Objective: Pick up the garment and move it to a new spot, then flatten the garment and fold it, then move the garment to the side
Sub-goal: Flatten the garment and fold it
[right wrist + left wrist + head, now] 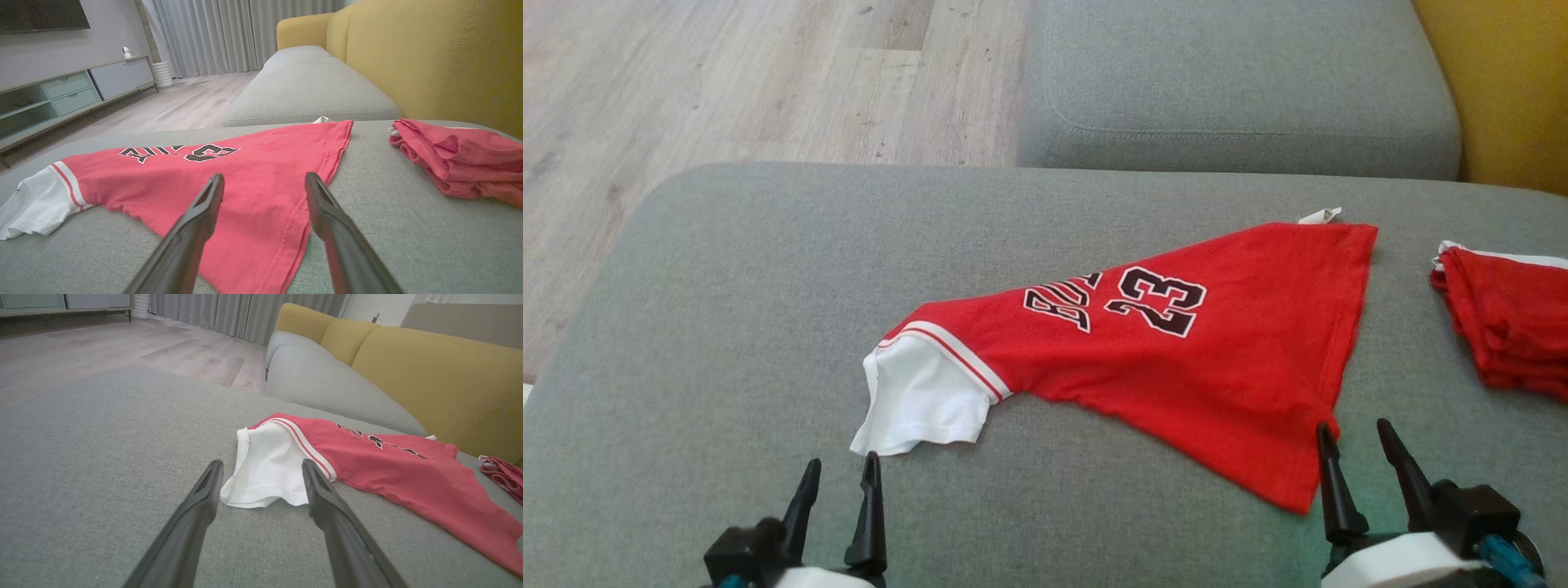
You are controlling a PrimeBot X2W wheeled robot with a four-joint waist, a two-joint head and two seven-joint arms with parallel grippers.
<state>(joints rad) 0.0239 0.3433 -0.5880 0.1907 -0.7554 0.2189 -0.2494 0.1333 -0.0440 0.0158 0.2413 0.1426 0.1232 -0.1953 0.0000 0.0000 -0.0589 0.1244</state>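
**A:** How do the two grippers stand?

**B:** The left gripper has its dark fingers spread wide and holds nothing. It sits low over the grey seat cushion, with its tips just short of the white sleeve. In the left wrist view, the sleeve's open cuff lies between and just beyond the two fingers.

**A:** And the right one?

**B:** The right gripper is spread just as wide and is also empty. It is at the near right corner of the red jersey. In the right wrist view, one finger is over the red cloth and the other over bare cushion, with the hem running between them. I can't tell whether either finger touches the fabric.

**A:** Where is the jersey?

**B:** It is spread out on the cushion in a rough triangle. The sleeve points toward the robot's left, and the black-and-white number 23 faces up near the middle. A small white label sticks out at the far corner.

**A:** What is around it?

**B:** A folded red garment lies on the same cushion to the right, apart from the jersey. Beyond them there is a second grey cushion, a yellow backrest on the right and a wooden floor on the left.
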